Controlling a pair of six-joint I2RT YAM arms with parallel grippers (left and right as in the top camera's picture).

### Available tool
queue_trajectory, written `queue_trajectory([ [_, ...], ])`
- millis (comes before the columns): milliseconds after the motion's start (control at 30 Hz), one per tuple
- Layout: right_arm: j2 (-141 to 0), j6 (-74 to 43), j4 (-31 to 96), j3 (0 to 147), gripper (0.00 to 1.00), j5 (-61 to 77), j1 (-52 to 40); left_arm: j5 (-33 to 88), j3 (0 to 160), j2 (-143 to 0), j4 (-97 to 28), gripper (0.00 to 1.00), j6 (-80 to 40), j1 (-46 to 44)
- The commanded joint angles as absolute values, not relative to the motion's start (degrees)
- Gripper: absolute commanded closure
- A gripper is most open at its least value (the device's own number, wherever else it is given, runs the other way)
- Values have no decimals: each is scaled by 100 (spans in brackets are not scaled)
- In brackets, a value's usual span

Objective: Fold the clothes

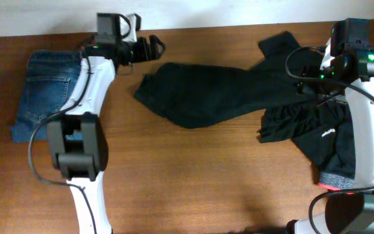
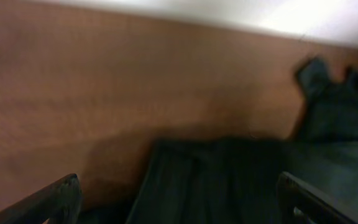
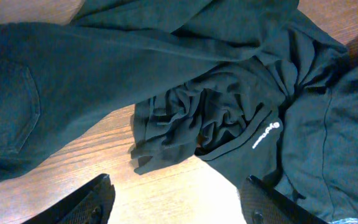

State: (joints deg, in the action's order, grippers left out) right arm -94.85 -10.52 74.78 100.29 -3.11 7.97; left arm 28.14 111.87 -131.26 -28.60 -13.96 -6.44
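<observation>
The long black trousers (image 1: pixel 206 94) lie spread across the middle of the table, also in the left wrist view (image 2: pixel 229 180) and the right wrist view (image 3: pixel 73 81). Folded blue denim jeans (image 1: pixel 44 91) lie at the far left. A crumpled black garment with a small white logo (image 1: pixel 323 133) (image 3: pixel 229 124) lies at the right, touching the trousers. My left gripper (image 1: pixel 151 47) (image 2: pixel 179 202) is open and empty near the trousers' left end by the back edge. My right gripper (image 1: pixel 304 88) (image 3: pixel 176 202) is open and empty above the black pile.
More black fabric with a grey and red waistband (image 1: pixel 336 179) lies under the right arm near the right edge. The table's back edge meets a white wall (image 1: pixel 239 10). Bare wood (image 1: pixel 206 182) fills the front half.
</observation>
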Motion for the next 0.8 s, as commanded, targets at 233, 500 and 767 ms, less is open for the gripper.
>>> queue_trajectory([
  [233, -9391, -1081, 7478, 10121, 30, -279, 827, 2978, 11292, -14031, -3017, 1, -1369, -891],
  [500, -9391, -1079, 7465, 10121, 30, -279, 827, 2956, 11292, -14143, -3457, 45, -1365, -1087],
  [767, -9391, -1079, 7467, 10121, 30, -279, 827, 2851, 11627, -14129, -3461, 100, -1164, -982],
])
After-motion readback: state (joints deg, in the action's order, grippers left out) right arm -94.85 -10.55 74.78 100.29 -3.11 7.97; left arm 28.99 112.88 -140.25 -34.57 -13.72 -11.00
